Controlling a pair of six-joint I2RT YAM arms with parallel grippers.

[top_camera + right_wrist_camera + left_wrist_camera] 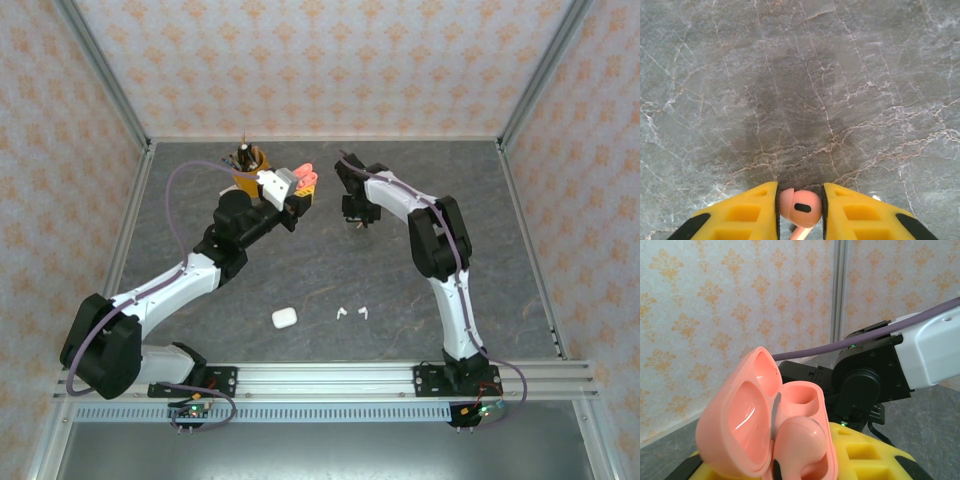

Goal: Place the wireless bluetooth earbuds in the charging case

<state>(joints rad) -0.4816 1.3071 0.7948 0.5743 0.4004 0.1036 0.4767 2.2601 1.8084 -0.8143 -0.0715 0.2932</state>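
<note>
**Case held open, second pink bud pinched**

The left gripper [297, 190] clamps the salmon-pink case [765, 425] up off the table [400, 290], lid swung back. One pink earbud [800, 437] sits in its well and the neighbouring well [800, 397] is bare, presumably offered to the other arm. Near the bases lie the white case [284, 318] and two white earbuds [341, 313], waiting. The right gripper [801, 210] has its jaws narrow, pinching the other pink earbud [801, 206] by its head — likely bound for that bare well.
</note>
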